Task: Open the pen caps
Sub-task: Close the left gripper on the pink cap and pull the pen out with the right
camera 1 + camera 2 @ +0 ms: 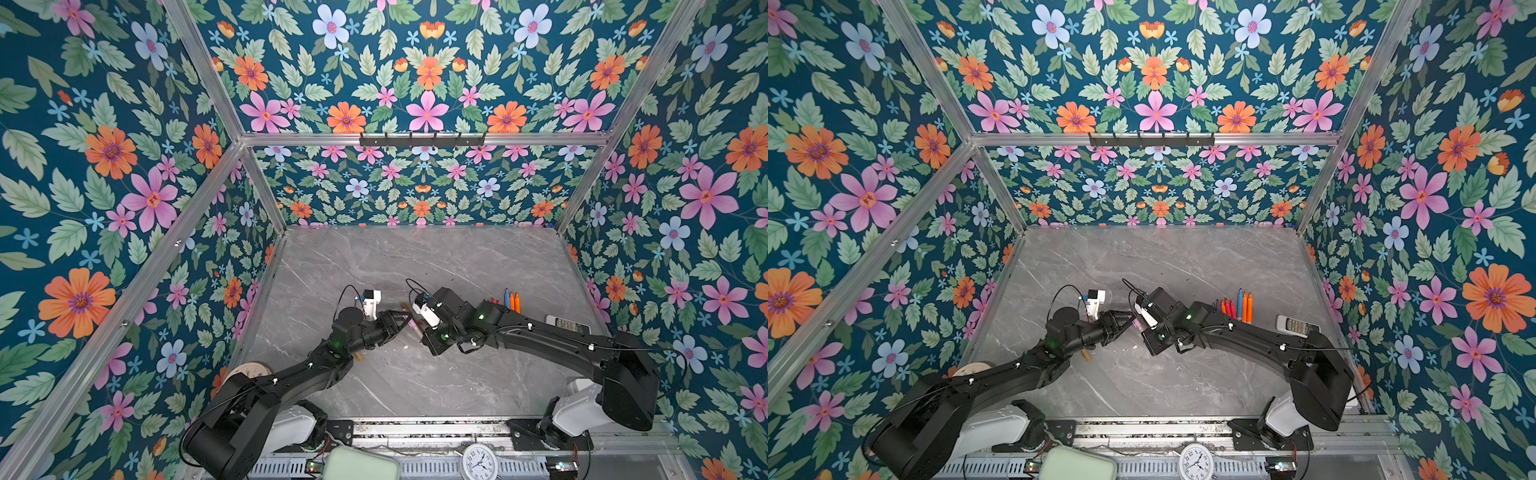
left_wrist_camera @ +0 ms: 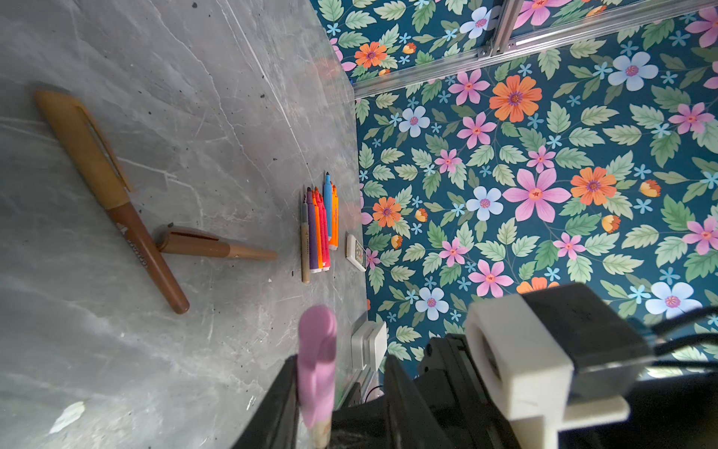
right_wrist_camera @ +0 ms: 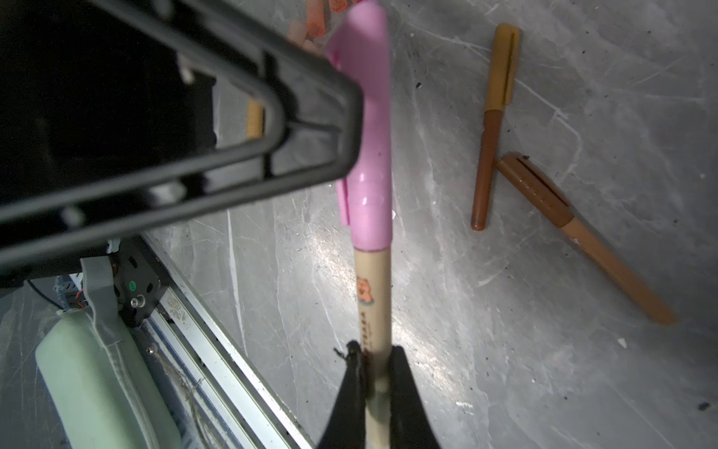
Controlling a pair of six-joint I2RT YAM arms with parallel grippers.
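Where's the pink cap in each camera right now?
Top view: pink cap near the grey marble table's centre.
Top view: same spot.
Left wrist: close foreground, nearer than the marker row.
Right wrist: mid-frame, capping a beige barrel.
Shared landmark: the grey marble table.

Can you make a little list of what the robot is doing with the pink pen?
right tool: shut on the barrel of the beige pen
left tool: open, around the pink cap
pink cap: on the beige pen, not off yet
brown pens: two, capped, lying touching on the table
uncapped pens: a row beside the remote control
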